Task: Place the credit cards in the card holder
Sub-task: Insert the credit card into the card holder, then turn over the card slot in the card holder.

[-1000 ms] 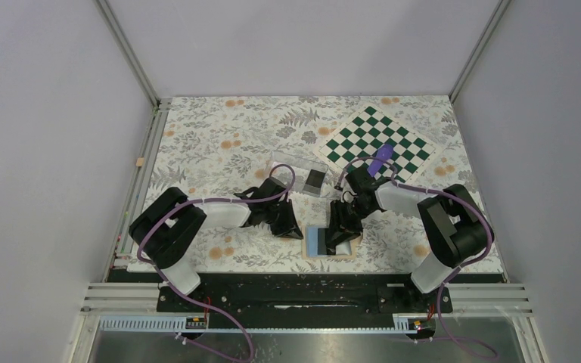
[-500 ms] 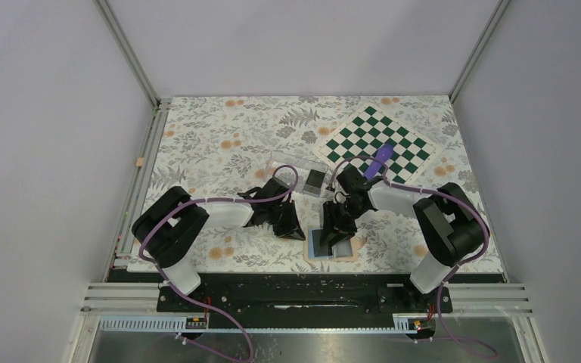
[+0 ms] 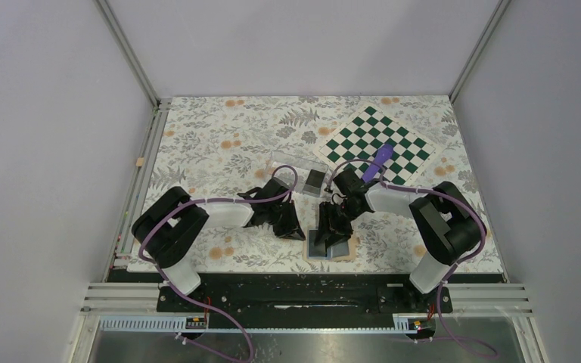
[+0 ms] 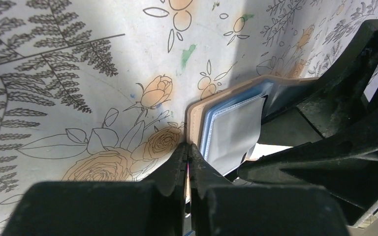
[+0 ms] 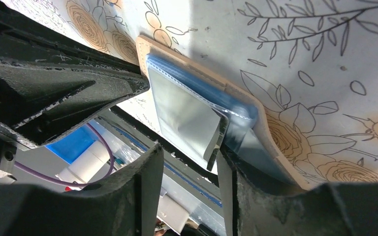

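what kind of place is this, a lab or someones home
Probably a robot lab test cell: grey walls, aluminium frame posts, left arm and right arm bolted to a rail, and props: a chessboard mat, a card holder.

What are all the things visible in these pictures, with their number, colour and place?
table cover: one, white with grey and orange flowers, under everything
chessboard: one, green and white, far right
purple object: one, on the chessboard's near side
clear box: one, transparent, table middle
card: one, dark, inside the clear box
card holder: one, tan with blue-grey inside, open, near edge
small block: one, tan, left edge
left gripper: black, shut on the card holder's edge
right gripper: black, fingers apart over the card holder
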`<state>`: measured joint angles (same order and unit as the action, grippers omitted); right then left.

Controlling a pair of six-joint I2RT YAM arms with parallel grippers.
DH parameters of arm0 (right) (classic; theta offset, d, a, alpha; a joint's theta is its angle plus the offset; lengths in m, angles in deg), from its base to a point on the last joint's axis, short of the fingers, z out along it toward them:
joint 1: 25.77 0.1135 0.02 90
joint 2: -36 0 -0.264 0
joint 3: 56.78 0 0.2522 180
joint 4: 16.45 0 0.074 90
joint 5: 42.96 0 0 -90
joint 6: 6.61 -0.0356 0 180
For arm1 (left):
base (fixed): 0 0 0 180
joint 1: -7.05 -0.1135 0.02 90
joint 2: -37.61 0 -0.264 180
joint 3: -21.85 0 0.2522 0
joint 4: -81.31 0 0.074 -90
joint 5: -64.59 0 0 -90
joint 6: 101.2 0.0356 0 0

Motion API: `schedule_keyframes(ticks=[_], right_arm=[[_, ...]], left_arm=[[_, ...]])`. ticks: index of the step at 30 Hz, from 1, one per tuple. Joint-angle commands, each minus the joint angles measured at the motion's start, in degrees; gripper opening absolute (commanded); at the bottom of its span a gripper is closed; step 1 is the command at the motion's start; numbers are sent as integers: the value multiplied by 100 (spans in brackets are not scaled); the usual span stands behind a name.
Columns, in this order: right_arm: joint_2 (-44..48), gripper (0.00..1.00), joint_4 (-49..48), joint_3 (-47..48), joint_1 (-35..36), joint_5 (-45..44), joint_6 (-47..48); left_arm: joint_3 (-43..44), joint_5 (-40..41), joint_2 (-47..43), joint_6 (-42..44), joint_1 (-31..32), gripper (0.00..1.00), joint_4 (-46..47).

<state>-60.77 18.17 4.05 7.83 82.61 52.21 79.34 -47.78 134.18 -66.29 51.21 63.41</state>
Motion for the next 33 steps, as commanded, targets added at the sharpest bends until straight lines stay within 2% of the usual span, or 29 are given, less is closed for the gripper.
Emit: schedule_keyframes(ticks=[1,6,9,12,16,22,25,30,33], right_arm=[[93,53,-102,49,93,25,0],[326,60,433,156,94,-376,334],[519,62,604,171,94,-480,403],[712,65,802,202,92,-606,486],[883,67,1007,226,92,-777,598],[895,57,1034,58,80,-949,659],[770,49,950,-10,83,-975,650],[498,33,848,-48,85,-1004,652],[384,27,828,-56,89,-1025,654]], left_arm=[[-98,559,-278,78,86,6,-267],[-74,1199,-1072,387,92,26,-719],[-86,1270,-1428,467,93,36,-802],[-197,1088,-1606,425,125,42,-568],[-497,661,-1707,171,207,44,291],[-764,79,-1445,-264,303,44,1482],[-891,-36,-1246,-543,355,44,2035],[-876,-89,-885,-626,382,43,2205],[-871,-72,-718,-628,384,43,2197]])
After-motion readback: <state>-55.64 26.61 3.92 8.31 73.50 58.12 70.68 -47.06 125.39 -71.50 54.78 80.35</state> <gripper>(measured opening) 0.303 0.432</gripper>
